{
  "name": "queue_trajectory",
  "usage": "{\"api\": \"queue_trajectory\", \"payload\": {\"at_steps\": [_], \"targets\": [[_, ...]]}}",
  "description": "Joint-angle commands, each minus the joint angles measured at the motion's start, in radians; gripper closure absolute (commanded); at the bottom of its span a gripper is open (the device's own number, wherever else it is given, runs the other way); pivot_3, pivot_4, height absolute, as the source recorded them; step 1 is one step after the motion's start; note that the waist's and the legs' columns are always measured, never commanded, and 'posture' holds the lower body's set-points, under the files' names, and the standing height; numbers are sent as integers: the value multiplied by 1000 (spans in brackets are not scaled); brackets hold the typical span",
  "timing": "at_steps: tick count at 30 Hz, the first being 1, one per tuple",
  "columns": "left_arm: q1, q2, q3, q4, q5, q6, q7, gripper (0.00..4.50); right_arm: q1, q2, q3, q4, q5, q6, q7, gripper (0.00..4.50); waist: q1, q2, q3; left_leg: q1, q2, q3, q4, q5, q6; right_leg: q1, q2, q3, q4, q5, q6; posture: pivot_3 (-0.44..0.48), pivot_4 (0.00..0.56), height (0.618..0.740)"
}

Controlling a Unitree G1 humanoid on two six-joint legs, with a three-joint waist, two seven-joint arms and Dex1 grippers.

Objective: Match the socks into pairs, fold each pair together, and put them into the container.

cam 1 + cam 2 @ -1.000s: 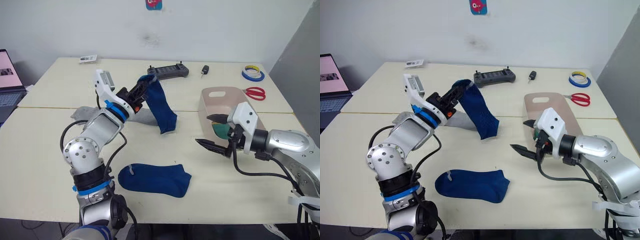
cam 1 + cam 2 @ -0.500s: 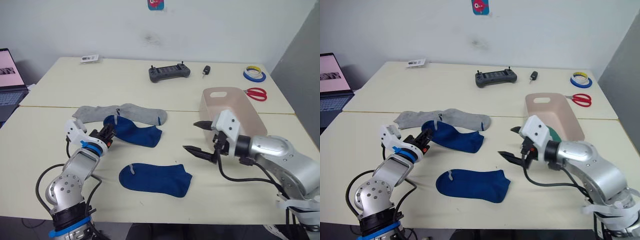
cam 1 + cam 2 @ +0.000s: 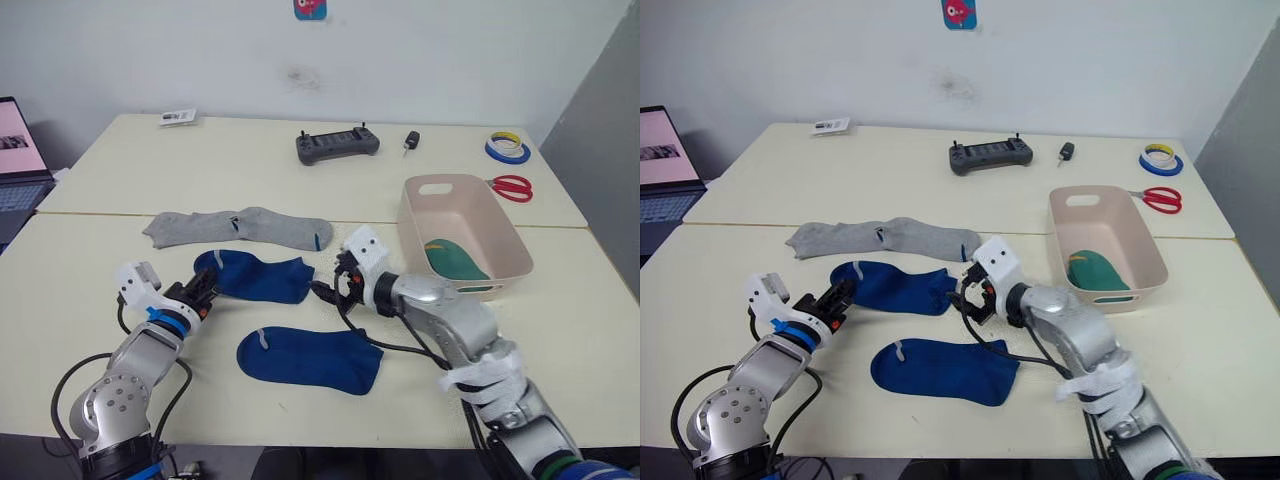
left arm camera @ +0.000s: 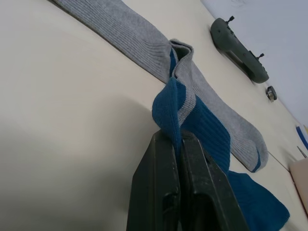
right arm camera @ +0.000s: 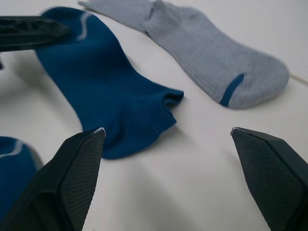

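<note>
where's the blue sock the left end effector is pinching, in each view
Left eye view: blue sock, mid-table, below the grey socks.
Right eye view, same place.
Left wrist view: its toe end between the shut fingers.
Right wrist view, centre-left.
Shared landmark: the grey socks beside it.

A plain lab or office workroom; two pale tables (image 3: 120, 170) pushed together stand against a bare white wall (image 3: 420, 50) that carries one small sticker (image 3: 309, 9); a dark handheld controller (image 3: 338, 144) lies at the back, with tape rolls (image 3: 506, 148) and red scissors (image 3: 511, 187) (workbench clutter); a laptop (image 3: 18, 165) sits open at the left edge.
</note>
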Motion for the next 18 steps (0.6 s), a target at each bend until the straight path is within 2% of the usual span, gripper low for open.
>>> {"api": "queue_trajectory", "payload": {"at_steps": [1, 7, 8, 11, 18], "targets": [[-5, 9, -3, -8, 10, -19, -14, 4466, -34, 64, -30, 84, -16, -67, -12, 0, -1, 0, 0, 0, 0, 0, 0, 0, 0, 0, 0, 0, 0, 0, 0, 0, 150, 740], [5, 4, -7, -1, 25, -28, -22, 4466, -69, 132, -40, 235, -42, -148, 24, 0, -2, 0, 0, 0, 0, 0, 0, 0, 0, 0, 0, 0, 0, 0, 0, 0, 150, 740], [6, 4, -6, 0, 27, -28, -23, 4489, -73, 138, -46, 246, -41, -152, 30, 185, -2, 0, 0, 0, 0, 0, 0, 0, 0, 0, 0, 0, 0, 0, 0, 0, 150, 740], [10, 5, 1, 4, 36, -34, -28, 4500, -80, 155, -63, 268, -35, -157, 43, 962, -2, 0, 0, 0, 0, 0, 0, 0, 0, 0, 0, 0, 0, 0, 0, 0, 150, 740], [31, 10, 1, 7, 49, -43, -42, 4500, -68, 177, -75, 267, -40, -155, 58, 3555, -2, 0, 0, 0, 0, 0, -1, -1, 1, 0, 0, 0, 0, 0, 0, 0, 150, 740]]}}
